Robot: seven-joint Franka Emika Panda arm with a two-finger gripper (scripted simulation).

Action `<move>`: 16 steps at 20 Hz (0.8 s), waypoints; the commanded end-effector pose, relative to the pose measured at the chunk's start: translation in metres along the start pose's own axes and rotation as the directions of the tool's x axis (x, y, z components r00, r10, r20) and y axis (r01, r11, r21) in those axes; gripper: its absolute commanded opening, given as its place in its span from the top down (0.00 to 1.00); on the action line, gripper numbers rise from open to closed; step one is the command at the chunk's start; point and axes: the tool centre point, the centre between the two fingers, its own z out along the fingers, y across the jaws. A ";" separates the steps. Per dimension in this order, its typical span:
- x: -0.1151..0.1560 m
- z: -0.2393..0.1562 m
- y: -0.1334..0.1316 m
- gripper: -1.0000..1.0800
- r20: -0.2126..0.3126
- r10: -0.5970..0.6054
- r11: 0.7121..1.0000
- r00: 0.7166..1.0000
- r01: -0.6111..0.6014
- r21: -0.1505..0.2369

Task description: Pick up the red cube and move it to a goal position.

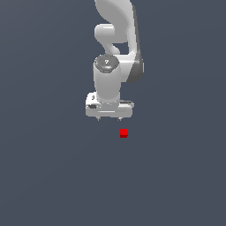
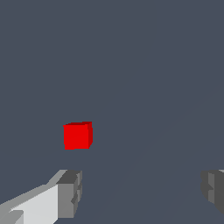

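We are working on the approach step: the red cube [image 1: 124,133] is lying on the dark table [image 1: 48,176], just below and slightly to the right of centre in the exterior view, and nothing is gripping it yet. Our gripper [image 1: 109,118] is hanging near the middle of that frame, above and a little to the left of the cube, clearly apart from it. In the wrist view the fingers [image 2: 70,192] are standing wide, one at the lower left and one at the lower right edge, with nothing between them; the cube [image 2: 78,136] is sitting left of centre, outside the gap. We judge the next move calls for shifting the gripper sideways until the cube is lying midway between the fingers, then lowering around it and closing. No goal marker is showing in either view.
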 end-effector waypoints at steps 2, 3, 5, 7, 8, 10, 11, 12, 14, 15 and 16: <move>0.000 0.000 0.000 0.04 0.000 0.000 1.000 1.000 0.000 0.000; 0.000 0.001 0.000 0.04 0.000 0.000 1.000 1.000 0.000 0.000; 0.000 0.004 -0.003 0.04 -0.001 -0.001 1.000 1.000 0.001 0.000; 0.000 0.010 -0.006 0.04 -0.002 -0.003 1.000 1.000 0.003 0.000; 0.000 0.014 -0.008 0.04 -0.003 -0.004 1.000 1.000 0.004 0.000; 0.000 0.023 -0.013 0.04 -0.005 -0.006 1.000 1.000 0.006 0.001; 0.000 0.028 -0.016 0.04 -0.007 -0.008 1.000 1.000 0.008 0.001; 0.000 0.034 -0.020 0.04 -0.008 -0.009 1.000 1.000 0.009 0.001; 0.000 0.048 -0.028 0.04 -0.011 -0.013 1.000 1.000 0.013 0.001; 0.000 0.056 -0.032 0.04 -0.013 -0.015 1.000 1.000 0.015 0.001; 0.000 0.064 -0.037 0.04 -0.015 -0.017 1.000 1.000 0.018 0.001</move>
